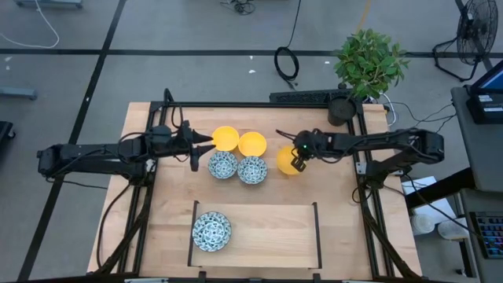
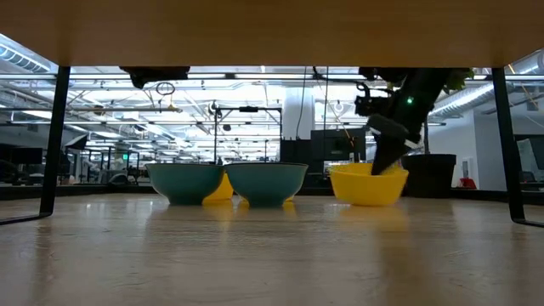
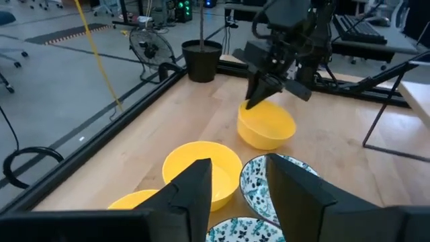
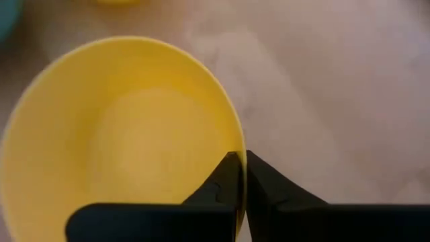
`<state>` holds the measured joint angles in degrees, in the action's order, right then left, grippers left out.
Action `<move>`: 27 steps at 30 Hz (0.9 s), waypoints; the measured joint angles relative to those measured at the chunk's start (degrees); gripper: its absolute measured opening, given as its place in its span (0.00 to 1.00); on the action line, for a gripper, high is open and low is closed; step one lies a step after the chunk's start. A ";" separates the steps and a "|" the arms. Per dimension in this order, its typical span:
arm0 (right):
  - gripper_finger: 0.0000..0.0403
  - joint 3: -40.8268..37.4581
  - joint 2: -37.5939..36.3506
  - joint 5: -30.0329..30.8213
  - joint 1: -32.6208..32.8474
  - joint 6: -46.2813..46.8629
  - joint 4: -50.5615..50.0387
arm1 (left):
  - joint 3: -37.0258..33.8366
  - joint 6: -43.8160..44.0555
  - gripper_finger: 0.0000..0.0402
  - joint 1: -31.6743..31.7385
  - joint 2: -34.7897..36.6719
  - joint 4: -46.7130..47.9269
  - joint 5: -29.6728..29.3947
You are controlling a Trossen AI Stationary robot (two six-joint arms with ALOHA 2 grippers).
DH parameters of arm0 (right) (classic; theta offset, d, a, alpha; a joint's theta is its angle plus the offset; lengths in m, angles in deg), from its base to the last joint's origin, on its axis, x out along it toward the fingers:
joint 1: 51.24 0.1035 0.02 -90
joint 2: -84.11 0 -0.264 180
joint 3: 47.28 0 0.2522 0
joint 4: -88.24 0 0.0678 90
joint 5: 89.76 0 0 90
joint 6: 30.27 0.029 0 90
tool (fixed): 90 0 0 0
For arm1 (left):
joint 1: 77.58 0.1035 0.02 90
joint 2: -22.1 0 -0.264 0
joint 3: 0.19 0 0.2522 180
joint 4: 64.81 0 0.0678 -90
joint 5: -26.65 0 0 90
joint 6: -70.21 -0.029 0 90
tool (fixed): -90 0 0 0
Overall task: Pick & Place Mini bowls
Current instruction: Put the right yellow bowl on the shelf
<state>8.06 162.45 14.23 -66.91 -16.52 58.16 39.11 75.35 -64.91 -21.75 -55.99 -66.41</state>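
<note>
The right gripper (image 1: 298,164) pinches the rim of a yellow mini bowl (image 1: 287,160), jaws clenched on its wall, probably for lifting toward the taped rectangle (image 1: 255,234); its wrist view shows that grip, the high view does too; the left gripper (image 1: 206,140) hovers released near the clustered bowls (image 1: 238,155) on the surface (image 1: 157,204).

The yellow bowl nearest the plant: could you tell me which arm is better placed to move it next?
The right arm: its gripper is already shut on that yellow bowl's rim, while the left gripper hangs open by the other bowls.
</note>
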 joint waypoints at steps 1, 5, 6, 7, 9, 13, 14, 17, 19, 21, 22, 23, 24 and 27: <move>0.00 -0.02 -0.30 0.83 0.00 -1.12 1.47 | 0.00 1.08 0.36 0.00 0.00 -0.28 -0.01; 0.00 -0.09 -2.40 5.23 0.00 -5.04 8.11 | 0.02 5.89 0.36 0.00 -0.02 -3.50 0.01; 0.00 -0.07 -3.05 6.71 0.02 -6.27 10.23 | 0.02 7.03 0.36 0.00 -0.02 -4.43 0.02; 0.00 -0.07 -3.71 8.26 0.12 -7.83 11.78 | 0.02 7.92 0.36 0.00 -0.02 -5.30 0.03; 0.00 -0.09 -4.44 12.57 0.83 -11.33 16.88 | 0.02 8.71 0.36 0.01 -0.02 -7.11 0.01; 0.00 -0.06 -5.11 22.79 3.38 -20.34 29.15 | 0.04 8.56 0.36 0.00 -0.02 -8.91 -0.01; 0.00 -0.04 -5.11 25.26 4.10 -22.97 32.35 | 0.04 8.60 0.36 0.00 -0.02 -9.24 -0.01; 0.00 -0.04 -4.76 29.97 5.97 -30.83 42.36 | 0.04 8.63 0.36 -0.04 -0.02 -10.39 -0.01; 0.00 0.02 -4.03 31.36 7.03 -35.43 48.47 | 0.04 8.63 0.36 -0.04 -0.12 -10.92 -0.02; 0.00 -0.06 -3.32 32.59 7.99 -39.73 53.06 | 0.04 8.39 0.36 -0.04 -0.58 -11.99 -0.01; 0.00 -0.02 -3.01 32.38 8.33 -41.37 55.18 | 0.04 7.92 0.36 -0.05 -0.99 -12.90 -0.03; 0.00 -0.02 -2.77 32.47 8.66 -42.45 56.40 | 0.04 7.40 0.36 -0.07 -1.58 -14.41 -0.02; 0.00 -0.02 -2.39 32.57 8.93 -43.21 57.55 | 0.04 6.91 0.36 -0.14 -2.32 -16.00 0.02; 0.00 -0.02 -1.14 32.52 9.68 -45.29 60.03 | 0.07 5.44 0.36 -1.08 -6.19 -22.29 0.00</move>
<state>8.04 161.31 46.75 -57.22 -61.81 118.18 39.18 80.79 -66.00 -27.94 -78.28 -66.41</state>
